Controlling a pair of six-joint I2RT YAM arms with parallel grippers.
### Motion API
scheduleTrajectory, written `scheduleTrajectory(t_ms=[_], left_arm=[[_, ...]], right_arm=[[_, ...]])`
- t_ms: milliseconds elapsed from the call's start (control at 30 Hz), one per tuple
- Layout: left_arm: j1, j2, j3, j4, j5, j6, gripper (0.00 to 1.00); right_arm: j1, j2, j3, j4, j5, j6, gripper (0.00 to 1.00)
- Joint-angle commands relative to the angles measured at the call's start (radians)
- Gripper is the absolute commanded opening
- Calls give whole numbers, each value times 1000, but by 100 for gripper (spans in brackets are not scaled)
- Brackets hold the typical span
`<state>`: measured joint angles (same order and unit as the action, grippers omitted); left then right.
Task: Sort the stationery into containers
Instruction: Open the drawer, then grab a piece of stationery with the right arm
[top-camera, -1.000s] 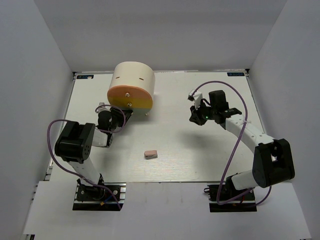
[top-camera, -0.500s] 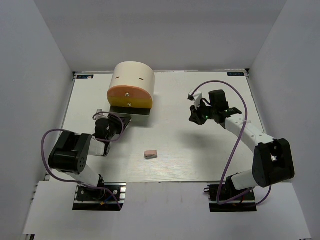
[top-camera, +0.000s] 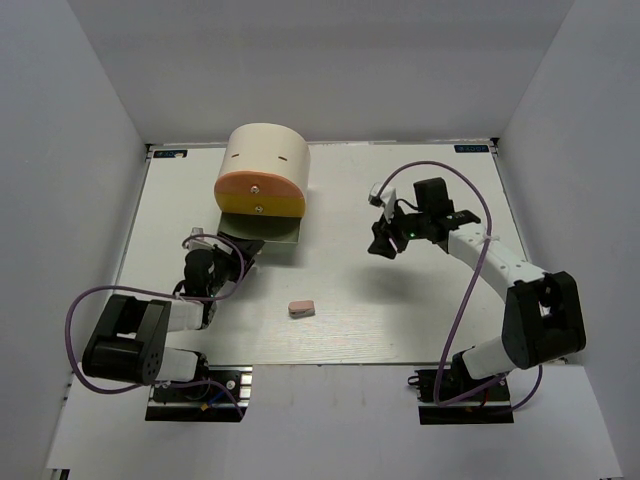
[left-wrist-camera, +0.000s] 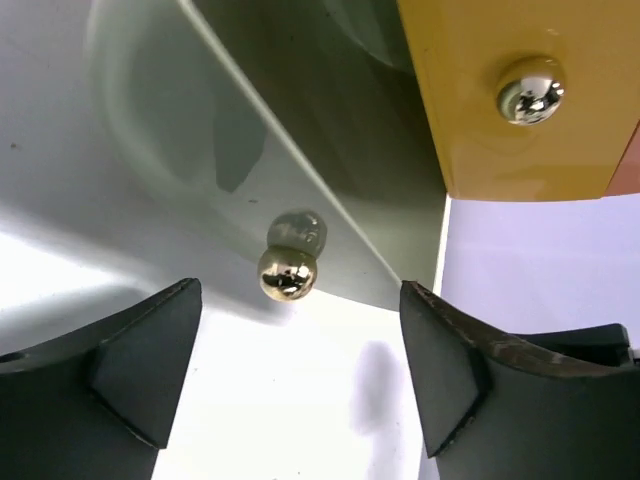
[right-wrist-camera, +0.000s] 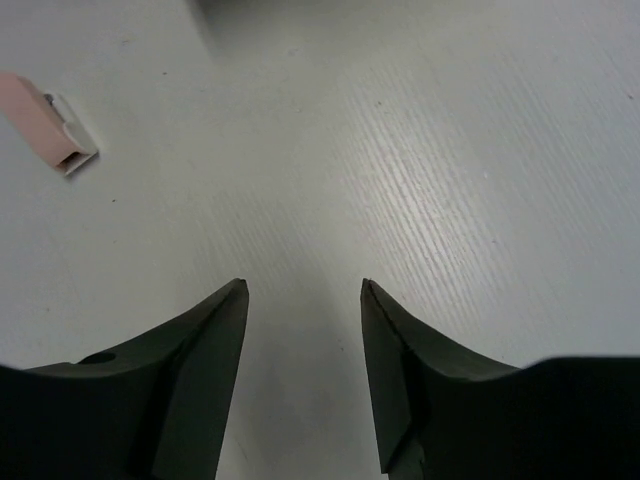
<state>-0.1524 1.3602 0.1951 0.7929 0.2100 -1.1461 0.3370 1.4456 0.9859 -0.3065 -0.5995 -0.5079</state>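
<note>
Plainly, left gripper (left-wrist-camera: 298, 340) gapes facing a metal knob (left-wrist-camera: 288, 274) (not touching); right gripper (right-wrist-camera: 303, 290) gapes near stapler (right-wrist-camera: 48, 122).

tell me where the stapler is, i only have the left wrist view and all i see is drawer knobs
Observer: The stapler lies on the table, nearer the arms than the chest.
Operator: is the right arm carrying anything
Observer: No, the right gripper has its jaws open and empty over bare table.
Operator: how far out is the bottom drawer
Observer: The bottom drawer juts out of the chest toward the arms, under the yellow drawer.
</note>
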Motion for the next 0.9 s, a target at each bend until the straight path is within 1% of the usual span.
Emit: scheduleTrajectory(t_ms=[0, 33, 100, 167, 200, 233, 267, 300, 333, 400, 433, 467, 500, 533, 567, 600, 633, 667, 700, 767, 800, 867], left_arm=[[5, -10, 18, -26, 29, 37, 91], [5, -10, 29, -26, 29, 37, 94], [5, -1, 39, -47, 39, 48, 95], [5, -13, 50, -82, 51, 71, 95], [5, -24, 64, -112, 51, 101, 95], [5, -38, 73, -170, 64, 123, 95], [5, -73, 73, -214, 78, 149, 95], [5, -96, 102, -263, 78, 178, 95], [-5, -119, 118, -391, 78, 256, 95], [-6, -191, 142, -506, 87, 318, 95], [-6, -219, 156, -614, 88, 356, 95], [-6, -249, 156, -665, 88, 376, 95], [-6, -315, 170, -719, 74, 396, 95], [-6, -346, 181, -772, 53, 419, 95], [-6, -374, 193, -872, 39, 431, 95], [-6, -400, 202, -926, 1, 440, 95], [-6, -439, 202, -980, -20, 441, 95], [-6, -453, 216, -1082, -40, 441, 95], [-6, -466, 231, -1131, -82, 453, 95], [-6, -493, 231, -1246, -115, 453, 95], [-6, -503, 240, -1274, -145, 436, 95], [-16, -541, 241, -1275, -121, 422, 95]], right_arm=[[19, 16, 45, -77, -135, -110, 57], [25, 18, 48, -83, -152, -122, 57], [39, 25, 59, -124, -184, -176, 59], [46, 33, 77, -180, -258, -246, 59], [65, 38, 80, -236, -278, -270, 59], [74, 41, 82, -258, -298, -343, 59], [94, 50, 85, -278, -343, -366, 59], [117, 53, 86, -296, -358, -394, 59], [129, 68, 85, -348, -370, -456, 59], [195, 78, 80, -367, -365, -486, 59], [224, 96, 77, -364, -361, -497, 59], [243, 102, 74, -349, -347, -494, 60], [284, 108, 73, -341, -336, -492, 62], [298, 117, 73, -324, -330, -489, 62], [313, 133, 76, -298, -321, -479, 62], [330, 148, 80, -281, -294, -459, 64], [373, 156, 92, -249, -284, -454, 64], [382, 185, 97, -241, -266, -433, 64], [428, 197, 109, -227, -240, -420, 64], [462, 234, 129, -180, -197, -370, 65], [470, 246, 132, -168, -166, -356, 65], [506, 277, 146, -116, -122, -310, 65]])
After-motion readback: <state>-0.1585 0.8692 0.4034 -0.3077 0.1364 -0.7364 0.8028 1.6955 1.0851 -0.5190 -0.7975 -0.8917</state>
